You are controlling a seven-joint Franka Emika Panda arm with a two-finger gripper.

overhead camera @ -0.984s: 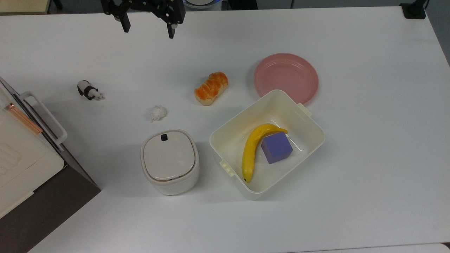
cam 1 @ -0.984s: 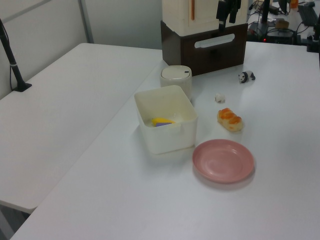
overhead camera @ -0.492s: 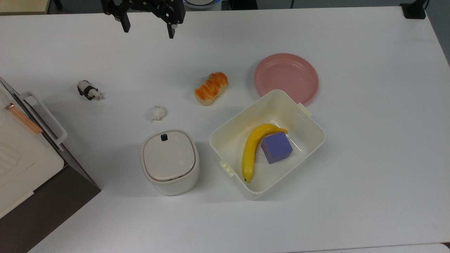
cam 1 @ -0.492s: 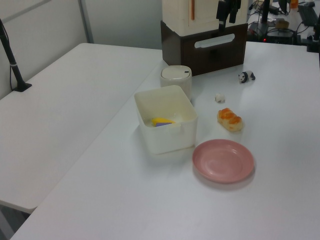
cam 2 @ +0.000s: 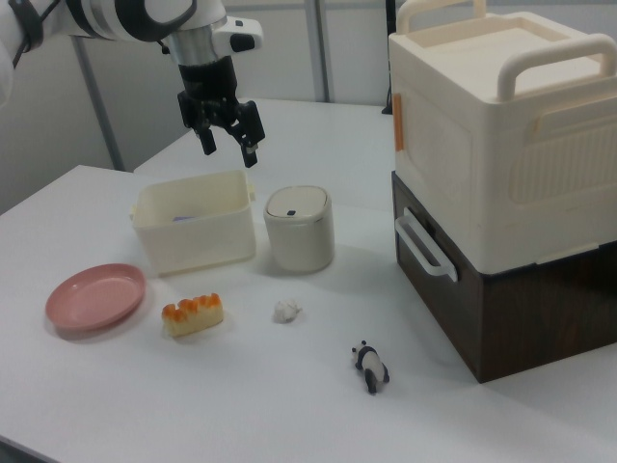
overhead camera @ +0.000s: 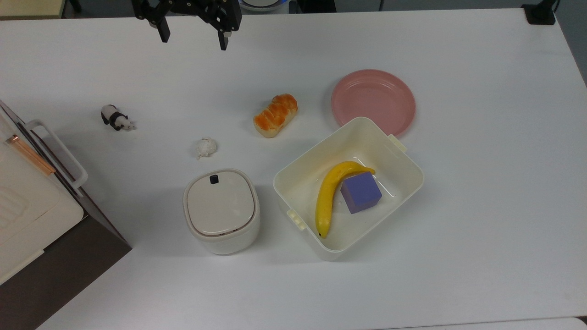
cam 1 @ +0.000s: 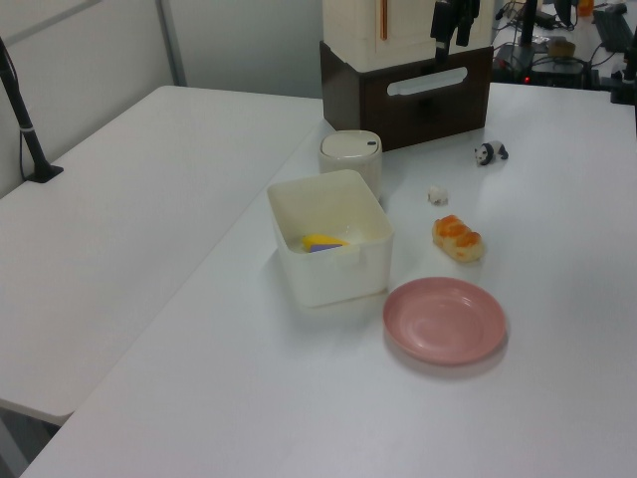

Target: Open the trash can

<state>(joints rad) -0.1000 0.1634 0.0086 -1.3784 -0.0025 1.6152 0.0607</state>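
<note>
The trash can (overhead camera: 221, 211) is a small cream bin with a flat beige lid lying shut and a dark button (overhead camera: 213, 179) at the lid's far edge. It stands left of the tub in the top view. It also stands in the left view (cam 1: 350, 157) and the right view (cam 2: 300, 229). My gripper (overhead camera: 193, 42) hangs open and empty at the top view's upper edge, well away from the trash can. In the right view the gripper (cam 2: 228, 152) hovers high above the tub's end. In the left view the gripper (cam 1: 450, 35) is seen against the stacked boxes.
A cream tub (overhead camera: 312, 160) right of the trash can holds a banana (overhead camera: 328, 195) and a purple cube (overhead camera: 361, 192). A pink plate (overhead camera: 373, 98), a bread roll (overhead camera: 275, 115), a white crumpled ball (overhead camera: 206, 147) and a toy panda (overhead camera: 116, 118) lie around. Stacked boxes (cam 2: 501, 125) stand at the top view's left.
</note>
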